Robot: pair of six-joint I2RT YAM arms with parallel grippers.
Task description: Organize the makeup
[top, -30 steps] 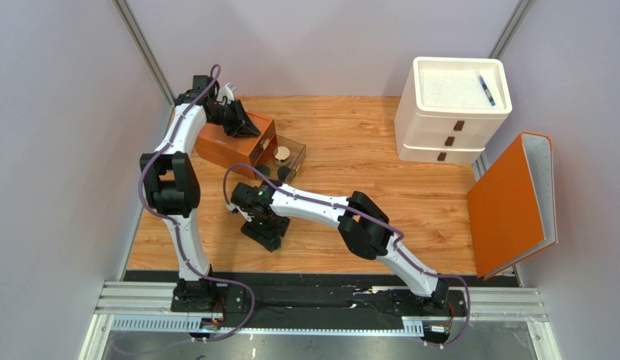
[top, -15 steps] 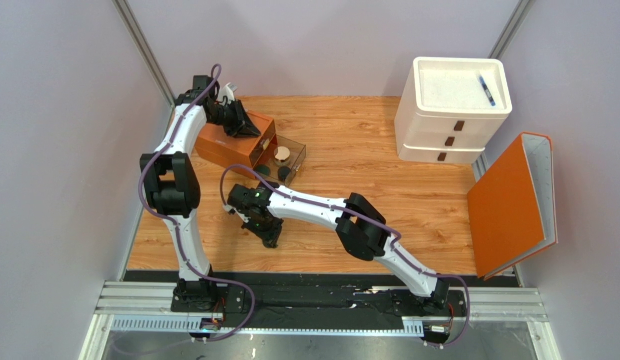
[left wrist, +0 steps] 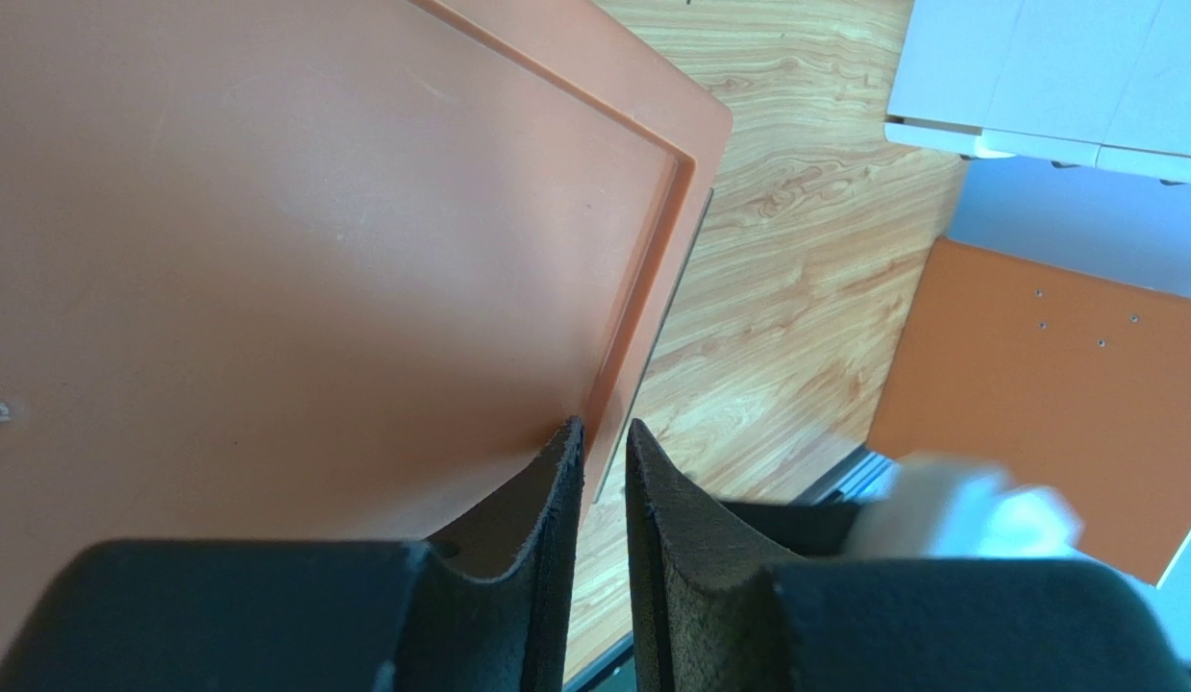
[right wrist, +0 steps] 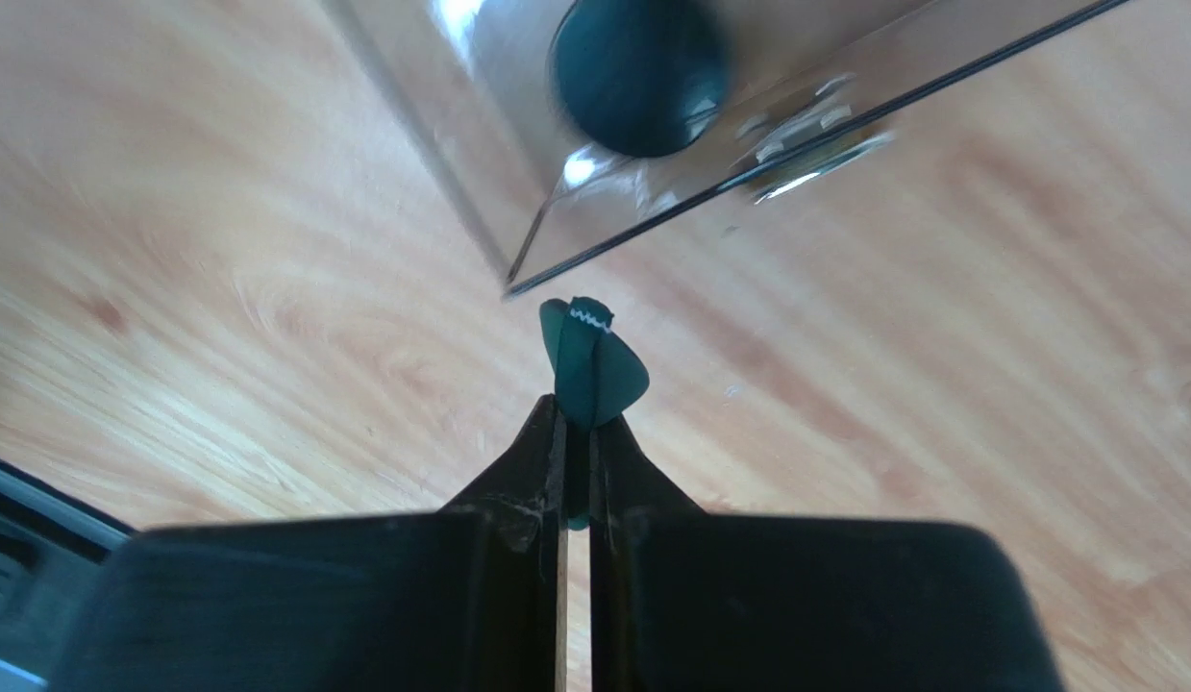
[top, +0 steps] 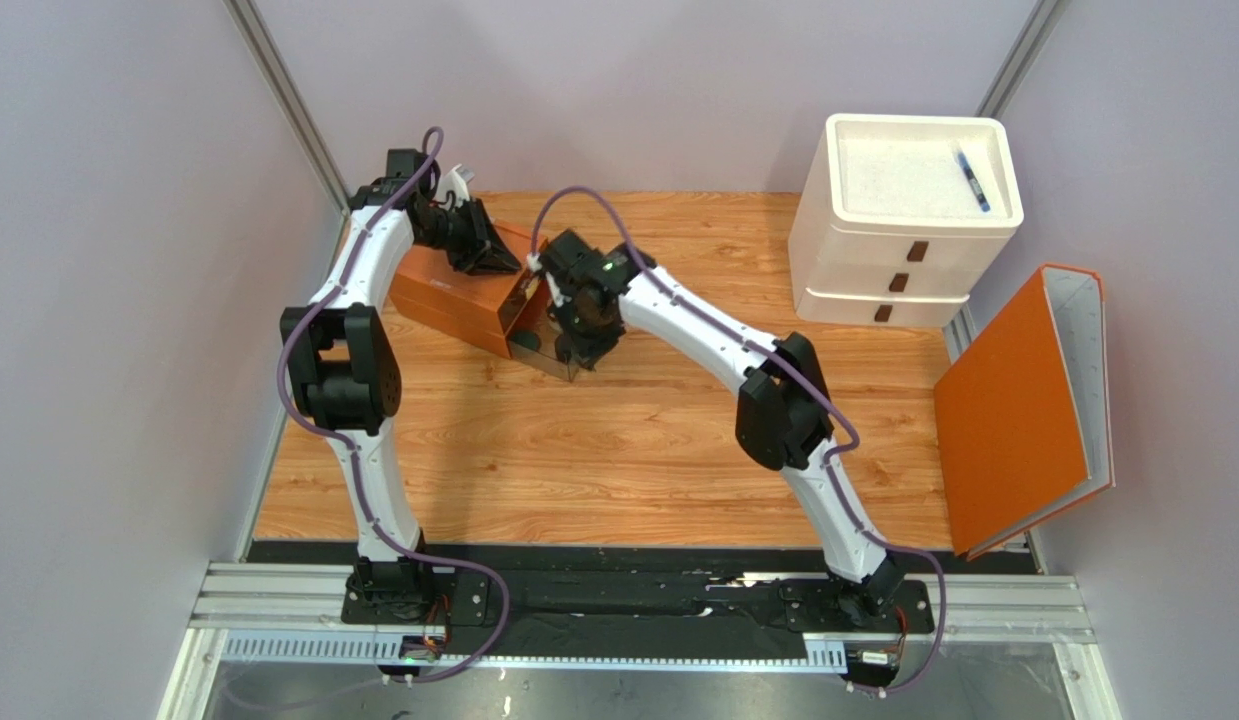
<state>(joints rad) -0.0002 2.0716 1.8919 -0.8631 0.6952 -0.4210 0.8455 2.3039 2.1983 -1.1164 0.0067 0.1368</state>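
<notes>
My right gripper (right wrist: pixel 578 418) is shut on a dark-green flat disc (right wrist: pixel 594 361), which sticks out past the fingertips well above the wood. The disc hangs close to the near corner of the clear drawer (right wrist: pixel 673 188), and a dark round piece of makeup (right wrist: pixel 641 72) lies inside that drawer. Seen from above, the right gripper (top: pixel 577 342) covers most of the drawer beside the orange box (top: pixel 452 293). My left gripper (left wrist: pixel 604 428) is slightly open at the raised edge of the orange box (left wrist: pixel 341 216), at the box's top (top: pixel 490 255).
A white drawer unit (top: pixel 903 225) stands at the back right with a blue pen (top: pixel 971 177) on top. An orange binder (top: pixel 1023 405) leans at the table's right edge. Grey walls close in on both sides.
My right arm has swung from the middle of the table up to the clear drawer, and its jaws have closed on the green disc. The left arm has not moved.
</notes>
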